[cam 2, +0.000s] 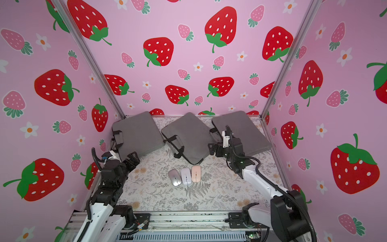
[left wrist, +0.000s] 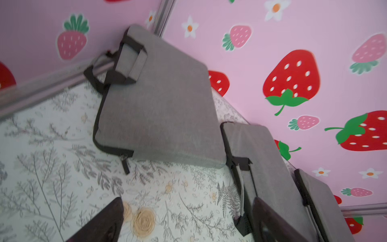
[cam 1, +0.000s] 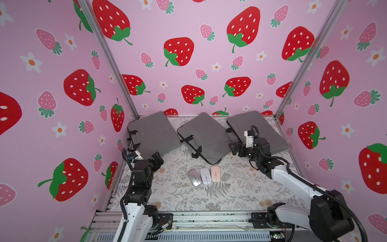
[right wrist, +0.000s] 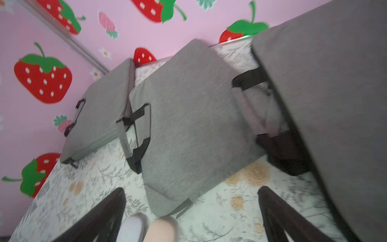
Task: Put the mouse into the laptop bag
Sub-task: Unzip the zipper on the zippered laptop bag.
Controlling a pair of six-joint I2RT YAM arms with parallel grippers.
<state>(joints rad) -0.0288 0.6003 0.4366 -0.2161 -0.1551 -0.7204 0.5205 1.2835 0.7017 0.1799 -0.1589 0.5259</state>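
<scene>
Three mice [cam 1: 205,176] together, seemingly well apart from both open jaws

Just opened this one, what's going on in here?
Nothing is picked up yet. A silver mouse, white mouse and pink mouse lie in a row mid-table, untouched. The left laptop bag, middle laptop bag and right laptop bag lie along the back. The left gripper hovers by the left one, the right gripper by the right one's handle, fingers spread, empty.

Pink strawberry-print walls [cam 1: 209,62] and metal corner posts [cam 1: 111,58] enclose a floral-patterned table cover [cam 1: 178,194].
</scene>
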